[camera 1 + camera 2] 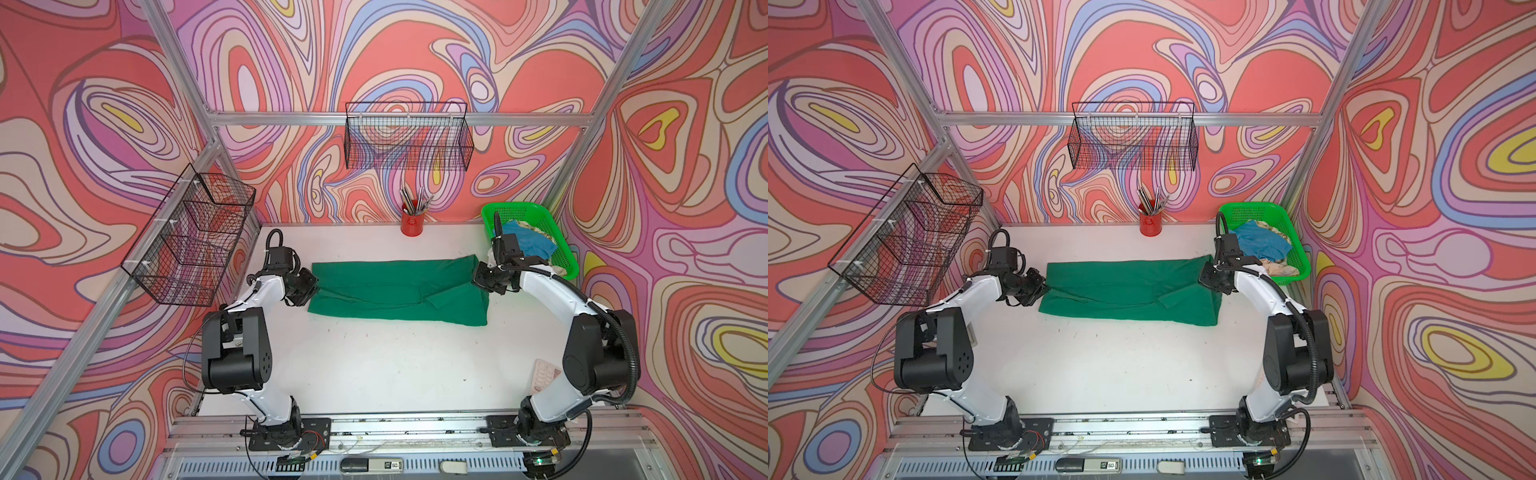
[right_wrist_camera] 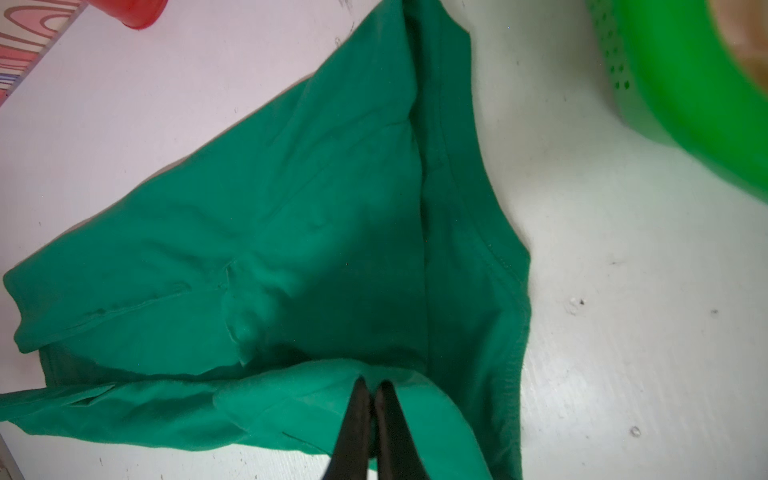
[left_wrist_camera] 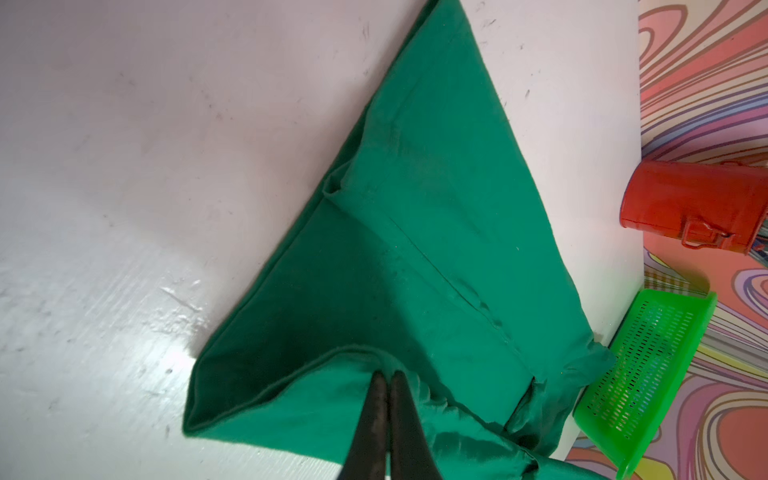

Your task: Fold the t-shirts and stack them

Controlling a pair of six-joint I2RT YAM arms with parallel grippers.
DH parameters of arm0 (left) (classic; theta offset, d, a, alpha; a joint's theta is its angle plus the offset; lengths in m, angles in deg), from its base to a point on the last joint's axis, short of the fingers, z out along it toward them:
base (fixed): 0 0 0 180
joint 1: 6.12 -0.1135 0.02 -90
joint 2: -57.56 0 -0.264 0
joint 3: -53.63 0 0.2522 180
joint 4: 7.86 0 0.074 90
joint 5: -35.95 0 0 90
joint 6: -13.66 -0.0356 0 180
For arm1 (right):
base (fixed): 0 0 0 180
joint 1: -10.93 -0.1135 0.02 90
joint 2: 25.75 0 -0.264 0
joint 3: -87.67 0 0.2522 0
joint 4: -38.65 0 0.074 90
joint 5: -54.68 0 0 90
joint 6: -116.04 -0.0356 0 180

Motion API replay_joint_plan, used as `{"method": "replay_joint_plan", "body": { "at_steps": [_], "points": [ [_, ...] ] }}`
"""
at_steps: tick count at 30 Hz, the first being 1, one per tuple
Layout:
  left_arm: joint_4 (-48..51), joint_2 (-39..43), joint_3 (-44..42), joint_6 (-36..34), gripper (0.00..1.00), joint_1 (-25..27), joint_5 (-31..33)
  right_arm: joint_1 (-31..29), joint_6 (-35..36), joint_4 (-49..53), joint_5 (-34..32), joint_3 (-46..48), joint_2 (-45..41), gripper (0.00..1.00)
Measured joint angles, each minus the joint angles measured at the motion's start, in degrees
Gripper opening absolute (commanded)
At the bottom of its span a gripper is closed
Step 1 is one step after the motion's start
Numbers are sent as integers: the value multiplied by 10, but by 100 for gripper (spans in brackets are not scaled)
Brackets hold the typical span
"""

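My left hand (image 3: 386,374) is clamped on one short end of the dark green t-shirt (image 1: 395,291), and my right hand (image 2: 371,384) is clamped on the opposite end, each pinching up a small ridge of cloth. The shirt lies as a long folded band on the tabletop (image 1: 374,365), stretched between my two hands. Just past my right hand, on its outer side, the light blue t-shirt (image 1: 536,245) and the cream patterned t-shirt (image 1: 1281,268) lie crumpled in the green mesh basket (image 1: 559,226).

Red pen cup (image 1: 414,223), rear of bench (image 1: 374,365); green mesh basket (image 1: 563,245), rear right corner; black wire basket (image 1: 409,139), back wall; divided wire rack (image 1: 191,239), left wall.
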Motion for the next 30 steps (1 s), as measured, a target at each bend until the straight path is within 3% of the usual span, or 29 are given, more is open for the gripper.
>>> {"method": "replay_joint_plan", "body": {
  "at_steps": [19,30],
  "points": [
    [-33,50,-38,21,0,-12,-3,30,25,11,17,-27,30,0],
    [-49,28,-33,21,0,-21,-9,31,25,-2,29,-30,38,0]
  ]
}}
